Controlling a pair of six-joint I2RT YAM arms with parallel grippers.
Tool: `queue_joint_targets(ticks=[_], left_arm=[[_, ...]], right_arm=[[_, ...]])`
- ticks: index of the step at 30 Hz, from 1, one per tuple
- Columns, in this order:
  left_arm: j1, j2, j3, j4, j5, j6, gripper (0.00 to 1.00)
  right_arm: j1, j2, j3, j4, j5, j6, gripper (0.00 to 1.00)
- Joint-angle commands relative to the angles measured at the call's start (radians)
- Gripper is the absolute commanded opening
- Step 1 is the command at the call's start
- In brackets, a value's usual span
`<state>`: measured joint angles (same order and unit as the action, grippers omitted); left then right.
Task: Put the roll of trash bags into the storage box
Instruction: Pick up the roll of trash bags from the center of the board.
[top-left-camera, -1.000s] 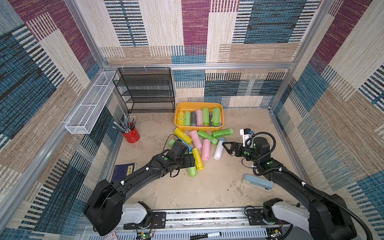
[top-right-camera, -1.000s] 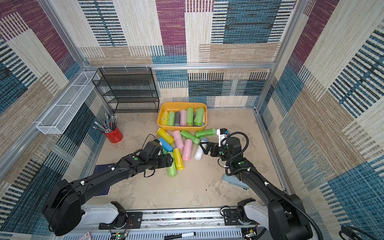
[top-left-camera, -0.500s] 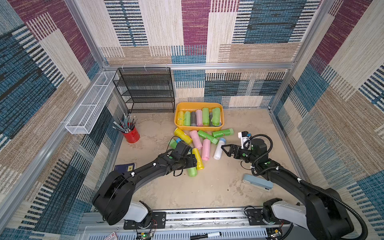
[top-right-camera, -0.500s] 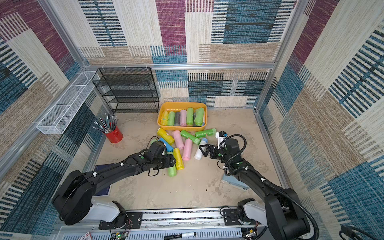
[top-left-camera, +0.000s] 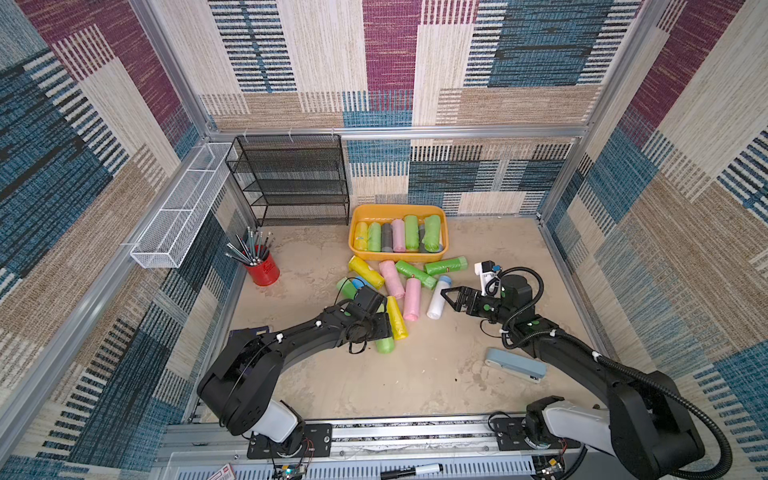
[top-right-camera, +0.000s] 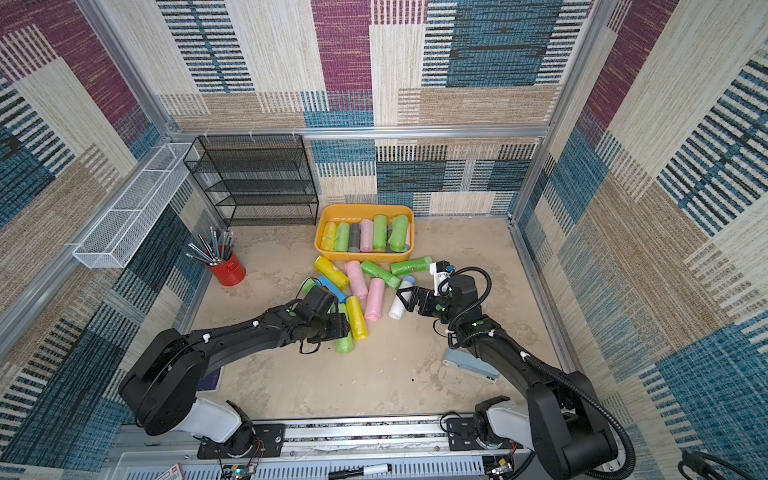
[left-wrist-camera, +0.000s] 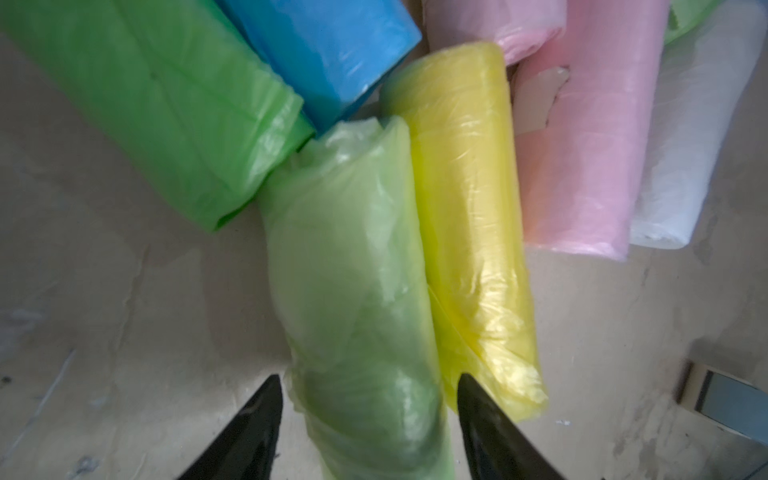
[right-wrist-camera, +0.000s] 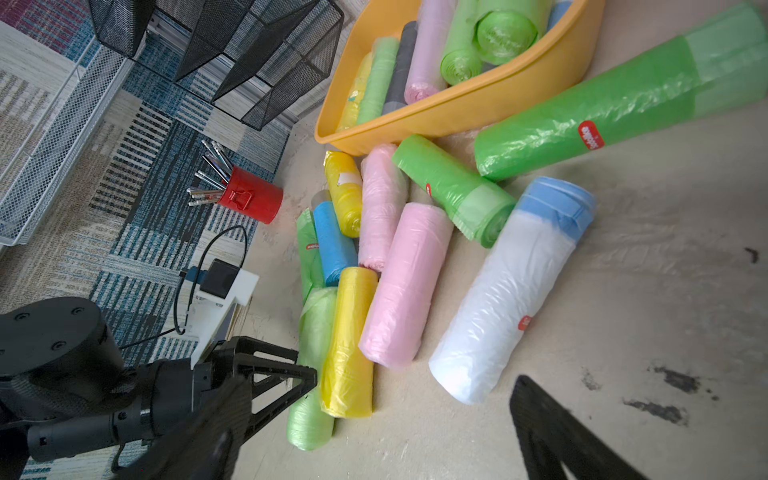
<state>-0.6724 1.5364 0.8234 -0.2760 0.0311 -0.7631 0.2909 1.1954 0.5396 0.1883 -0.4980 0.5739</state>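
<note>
1. Near the middle of the sandy beige table (top-left-camera: 415, 386), at the near end of a loose pile of rolls, lies the pale green plastic roll of trash bags (left-wrist-camera: 345, 257). It touches a yellow plastic roll (left-wrist-camera: 469, 208) on its right.
2. The left pincer (left-wrist-camera: 368, 380) stands spread astride the pale green roll's near part. A sliver of table shows beside one black finger (left-wrist-camera: 249, 424). The other finger overlaps the yellow roll's end, so contact there cannot be told.
3. In both top views the left arm (top-left-camera: 307, 332) hides this pincer and most of that roll.
4. The shallow orange-yellow plastic storage box (top-left-camera: 397, 206) sits at the far side, well apart from that roll. It is packed with rolls, and a dark grey roll (top-left-camera: 387, 239) lies sunk between its neighbours.
5. The right pincer (top-left-camera: 452, 299) gapes wide, gripping nothing. It is just right of a white roll with a blue end (top-left-camera: 435, 303) and does not touch it.
6. A dark blue flat thing (top-left-camera: 249, 332) lies mostly hidden under the left arm, and too little shows to name it.
</note>
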Motion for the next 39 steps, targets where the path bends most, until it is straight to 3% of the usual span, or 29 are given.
queue_joint_targets(ticks=[1, 7, 12, 16, 25, 32, 39], left_arm=[[0.000, 0.037, 0.020, -0.003, -0.003, -0.005, 0.68], [0.000, 0.071, 0.042, -0.015, 0.004, -0.014, 0.62], [-0.006, 0.024, 0.044, -0.023, 0.004, -0.014, 0.43], [-0.009, -0.015, 0.078, -0.072, 0.008, -0.010, 0.38], [-0.017, -0.073, 0.237, -0.188, 0.008, 0.037, 0.36], [-0.016, 0.012, 0.422, -0.269, -0.005, 0.112, 0.35], [-0.002, 0.178, 0.715, -0.443, -0.039, 0.238, 0.34]], right_arm=[[0.001, -0.002, 0.008, 0.008, -0.004, 0.001, 0.99], [0.001, 0.000, 0.004, 0.011, -0.013, 0.003, 0.99], [0.001, 0.005, 0.004, 0.011, -0.022, -0.005, 0.99], [0.001, 0.012, 0.009, 0.007, -0.041, -0.011, 0.99], [0.001, -0.032, -0.027, 0.025, -0.084, 0.016, 0.99], [0.001, -0.049, -0.028, 0.053, -0.073, 0.049, 0.99], [0.001, -0.011, 0.047, -0.061, 0.102, -0.014, 0.99]])
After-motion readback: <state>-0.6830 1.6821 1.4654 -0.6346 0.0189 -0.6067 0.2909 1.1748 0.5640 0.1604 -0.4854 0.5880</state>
